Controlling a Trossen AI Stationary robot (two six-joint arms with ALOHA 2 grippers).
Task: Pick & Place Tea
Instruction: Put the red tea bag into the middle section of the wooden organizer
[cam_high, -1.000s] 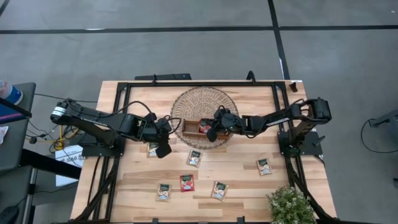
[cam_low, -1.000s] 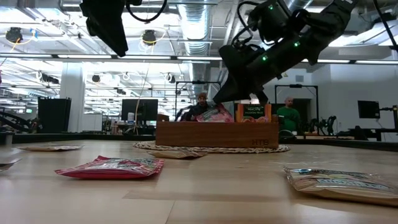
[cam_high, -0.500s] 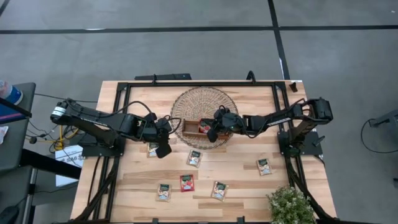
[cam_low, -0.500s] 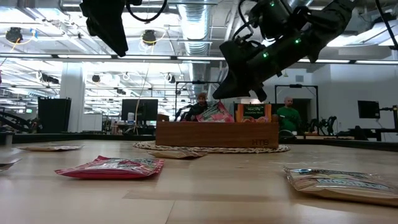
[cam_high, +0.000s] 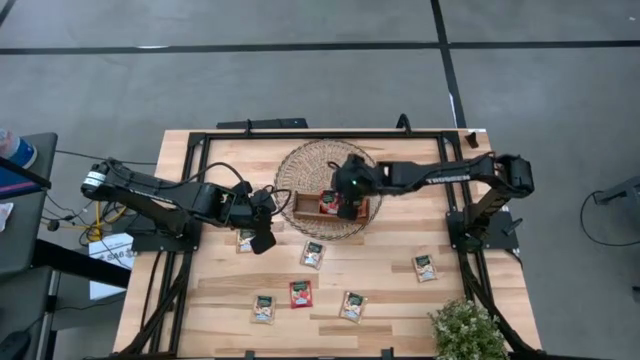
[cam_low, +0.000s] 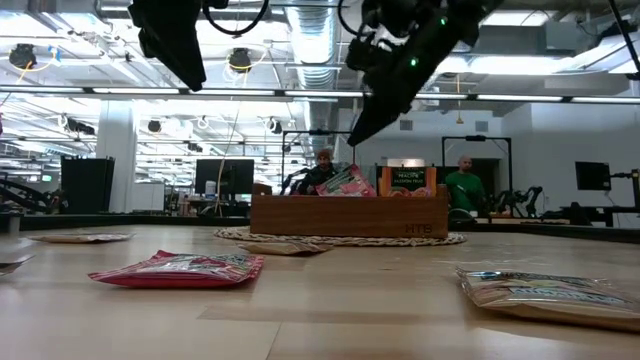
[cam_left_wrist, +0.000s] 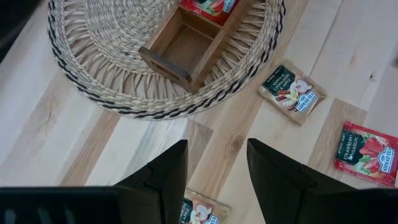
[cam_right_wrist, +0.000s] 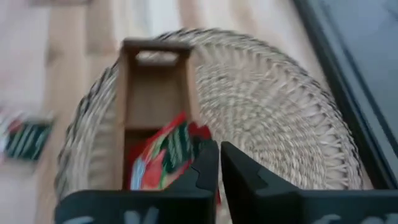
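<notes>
My right gripper (cam_high: 349, 203) hovers over the brown wooden tray (cam_high: 299, 205) on the round wicker basket (cam_high: 322, 158). Its fingers (cam_right_wrist: 205, 167) stand almost together with nothing between them. Below them a red tea sachet (cam_right_wrist: 163, 159) leans in the tray's middle compartment (cam_low: 346, 181). My left gripper (cam_left_wrist: 216, 147) hangs open and empty above the table left of the basket, over a pale sachet (cam_high: 245, 239). Several more sachets lie flat on the front half: a pale one (cam_high: 313, 253), a red one (cam_high: 300, 293) and others near the front edge.
The tray's end compartment (cam_left_wrist: 181, 48) nearest the left arm holds nothing. A potted plant (cam_high: 465, 330) stands at the front right corner. Black frame rails (cam_high: 190, 200) run along the table's sides and back. People and screens show in the room behind.
The right gripper has lifted up and back from the tray, leaving the red sachet leaning in it. The left arm has not moved.
</notes>
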